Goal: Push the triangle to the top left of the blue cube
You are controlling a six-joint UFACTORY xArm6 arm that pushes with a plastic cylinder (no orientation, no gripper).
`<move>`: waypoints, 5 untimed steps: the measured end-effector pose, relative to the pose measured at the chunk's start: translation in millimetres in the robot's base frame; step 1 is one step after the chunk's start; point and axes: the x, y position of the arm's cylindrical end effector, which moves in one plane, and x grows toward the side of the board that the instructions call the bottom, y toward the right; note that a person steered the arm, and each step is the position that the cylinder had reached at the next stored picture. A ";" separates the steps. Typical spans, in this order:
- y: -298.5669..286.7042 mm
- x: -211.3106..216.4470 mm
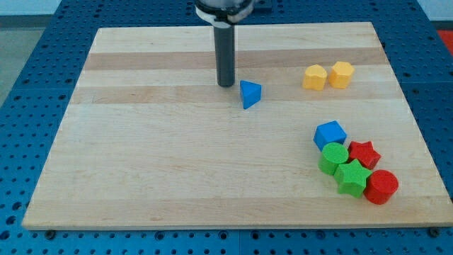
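1. Contact is not yet made: my tip [226, 84] is placed just beside the blue triangle [250, 93], on its left, and nothing is held, since the rod has no jaws
2. The blue cube [330, 134] is seen well apart, toward the view's lower right, touching the green cylinder [333, 157]
3. If the triangle is pushed off-centre, it could be turned and slip past the tip
4. If it is pushed too far, the cube could be disturbed
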 end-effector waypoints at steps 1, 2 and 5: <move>-28.6 -7.5; -32.2 33.1; -33.1 24.4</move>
